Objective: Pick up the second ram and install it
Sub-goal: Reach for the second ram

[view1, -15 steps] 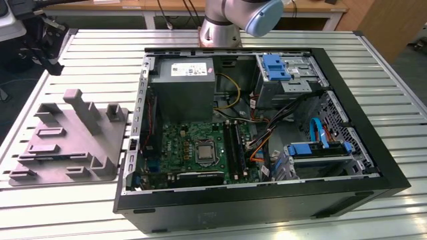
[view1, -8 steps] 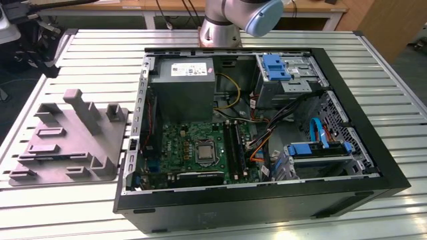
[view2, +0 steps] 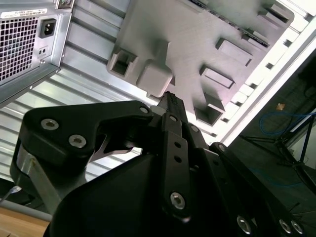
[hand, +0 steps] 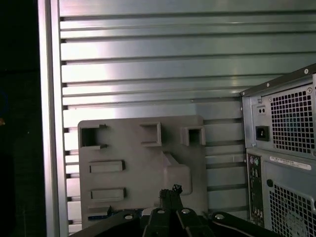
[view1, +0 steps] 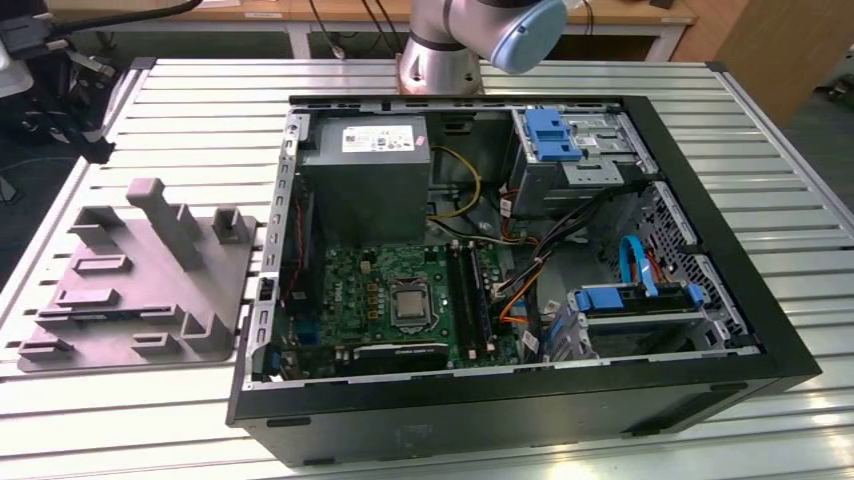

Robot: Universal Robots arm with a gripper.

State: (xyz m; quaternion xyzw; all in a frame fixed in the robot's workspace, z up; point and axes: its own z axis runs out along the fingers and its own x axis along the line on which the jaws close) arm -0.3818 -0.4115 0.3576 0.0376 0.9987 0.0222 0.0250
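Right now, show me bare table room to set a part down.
Bare table lies on the exterior view's right of the computer case and between the grey holder and the far edge. Crowded: inside the case; the holder-case gap is narrow.

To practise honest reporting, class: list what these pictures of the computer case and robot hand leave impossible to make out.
Exterior view: the arm is cut off by the top edge.
Exterior view: whether the memory slots are filled, too small and dark.
First wrist view: the hand hides part of the grey fixture.
Second wrist view: the hand's body hides much of the table.
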